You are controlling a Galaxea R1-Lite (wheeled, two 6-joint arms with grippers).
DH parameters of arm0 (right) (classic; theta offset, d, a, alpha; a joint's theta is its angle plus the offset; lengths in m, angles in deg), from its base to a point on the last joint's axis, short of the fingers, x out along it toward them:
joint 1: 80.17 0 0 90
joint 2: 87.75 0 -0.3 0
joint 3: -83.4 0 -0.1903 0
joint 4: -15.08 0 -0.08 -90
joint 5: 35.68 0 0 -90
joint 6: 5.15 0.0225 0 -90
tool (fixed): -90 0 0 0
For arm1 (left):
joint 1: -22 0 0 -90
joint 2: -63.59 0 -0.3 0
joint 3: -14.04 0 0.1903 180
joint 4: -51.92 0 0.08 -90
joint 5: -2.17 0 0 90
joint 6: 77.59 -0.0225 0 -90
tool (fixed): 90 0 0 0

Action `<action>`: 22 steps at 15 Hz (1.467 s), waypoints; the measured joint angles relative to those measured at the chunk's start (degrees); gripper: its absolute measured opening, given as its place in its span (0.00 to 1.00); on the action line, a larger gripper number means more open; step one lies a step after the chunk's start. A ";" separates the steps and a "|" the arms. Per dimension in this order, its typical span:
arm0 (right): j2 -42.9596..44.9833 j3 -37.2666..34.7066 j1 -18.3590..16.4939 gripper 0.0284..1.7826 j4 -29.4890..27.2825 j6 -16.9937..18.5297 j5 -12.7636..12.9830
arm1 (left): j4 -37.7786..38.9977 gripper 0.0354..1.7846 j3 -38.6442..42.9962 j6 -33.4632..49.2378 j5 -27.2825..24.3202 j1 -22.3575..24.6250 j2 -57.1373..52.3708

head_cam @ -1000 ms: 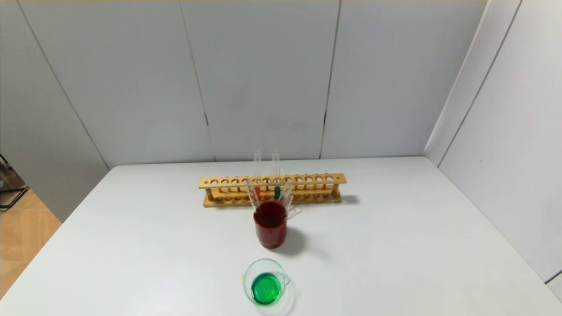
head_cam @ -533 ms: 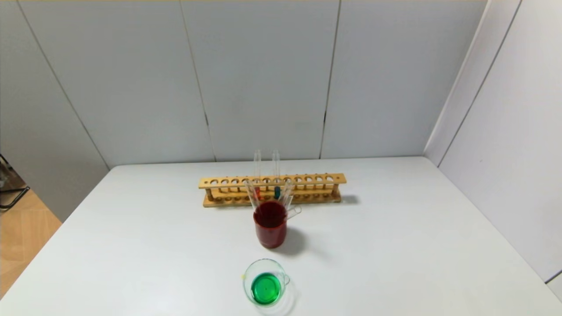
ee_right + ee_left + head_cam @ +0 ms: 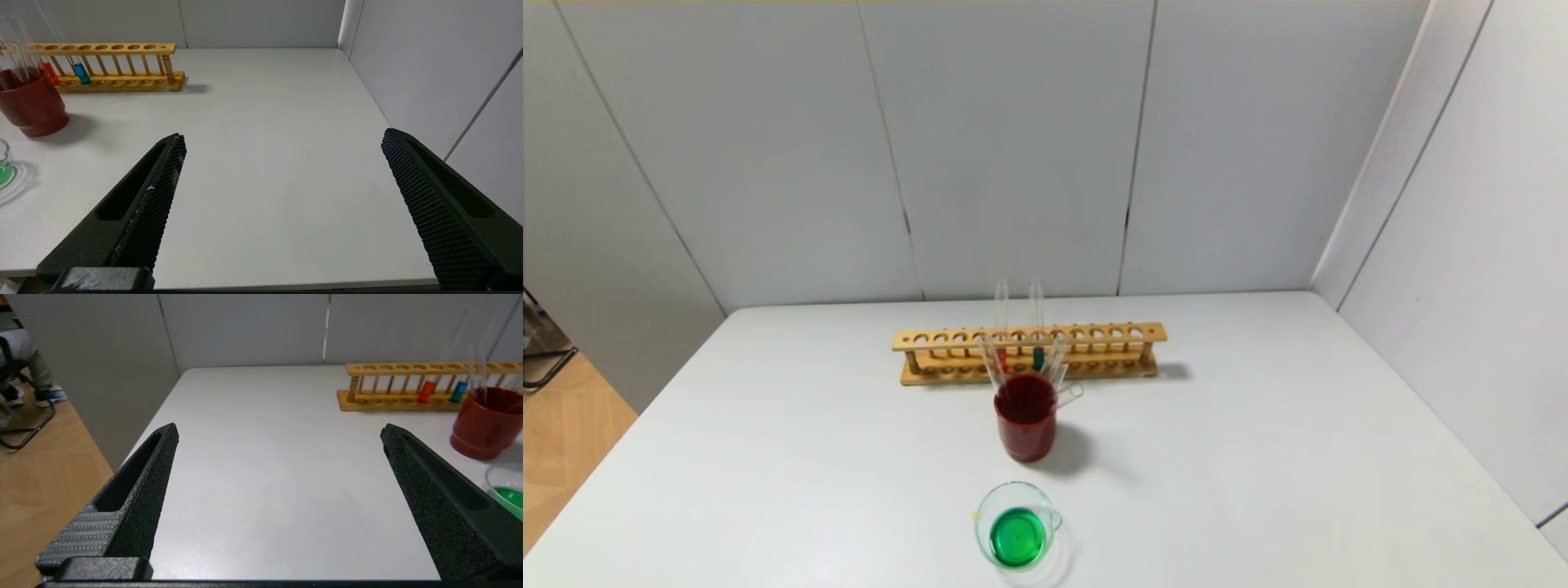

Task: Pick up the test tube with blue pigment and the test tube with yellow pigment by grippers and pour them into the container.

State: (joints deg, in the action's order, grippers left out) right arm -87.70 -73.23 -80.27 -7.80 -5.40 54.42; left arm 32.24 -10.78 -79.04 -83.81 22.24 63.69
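Observation:
The test tube with blue pigment stands in the wooden rack at the back, next to a red-orange tube. No tube with yellow liquid shows. The container, a low clear beaker, sits near the front edge and holds green liquid. Neither gripper shows in the head view. My left gripper is open and empty over the table's front left, with the blue tube far off. My right gripper is open and empty over the front right, with the blue tube far off.
A dark red cup with several empty glass tubes leaning in it stands between the rack and the beaker. Grey walls close the back and the right side. The table's left edge drops to a wooden floor.

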 joint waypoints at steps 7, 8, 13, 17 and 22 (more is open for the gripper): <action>0.00 0.00 0.00 0.98 0.02 0.00 -0.02 | -6.08 0.98 0.46 -5.08 -7.06 -0.15 -0.10; 0.00 0.00 0.00 0.98 0.02 0.00 -0.02 | -5.29 0.98 0.68 -4.63 -6.70 -0.15 -0.10; 0.00 0.00 0.00 0.98 0.02 -0.20 -0.07 | -3.47 0.98 1.38 1.80 -3.91 -0.11 -0.10; 0.00 0.00 0.00 0.98 0.02 0.00 -0.05 | -3.45 0.98 1.40 1.89 -3.85 -0.09 -0.10; 0.00 0.00 0.00 0.98 0.09 -0.24 0.00 | -3.45 0.98 1.40 1.87 -3.90 -0.09 -0.10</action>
State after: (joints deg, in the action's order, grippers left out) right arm -87.70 -73.23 -80.27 -7.72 -5.64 54.42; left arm 28.79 -9.38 -77.18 -87.72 22.15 63.59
